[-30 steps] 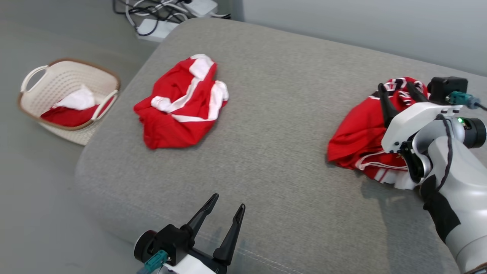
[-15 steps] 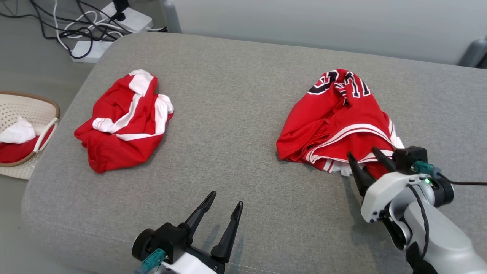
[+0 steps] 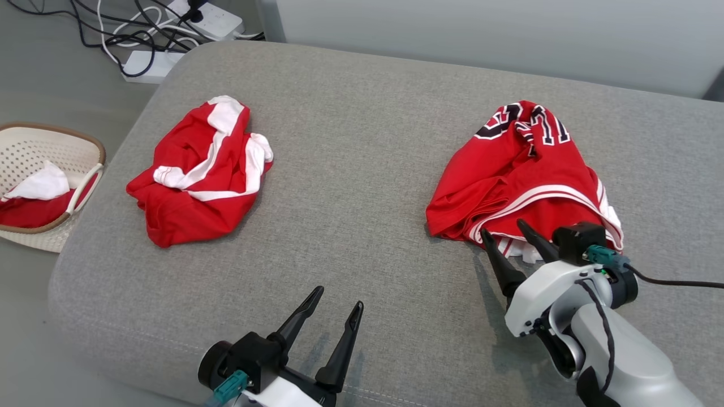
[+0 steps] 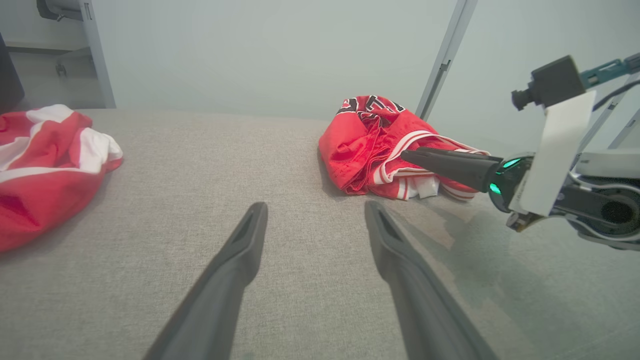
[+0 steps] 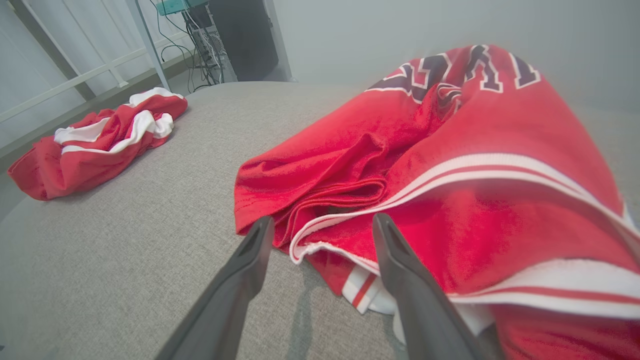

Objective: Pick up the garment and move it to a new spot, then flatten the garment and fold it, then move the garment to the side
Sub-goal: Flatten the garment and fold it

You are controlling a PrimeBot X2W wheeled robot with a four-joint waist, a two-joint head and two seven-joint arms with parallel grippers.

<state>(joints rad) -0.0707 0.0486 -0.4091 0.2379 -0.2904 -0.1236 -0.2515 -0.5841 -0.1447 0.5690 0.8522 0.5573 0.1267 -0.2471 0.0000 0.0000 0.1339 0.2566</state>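
red jersey [image 3: 520,175] bunched, right side of grey cushion [image 3: 362,186] | right gripper [image 3: 502,227] backed off to its near hem, fingers apart, empty | left gripper [image 3: 339,296] apart, idle | move looks done, flatten next

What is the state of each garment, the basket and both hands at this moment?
Jersey: crumpled, on the cushion's right part.
Red-and-white garment: crumpled, on its left part.
Basket: on the floor, holds clothes.
Left hand: open, empty.
Right hand: open, empty, at the jersey's near edge.
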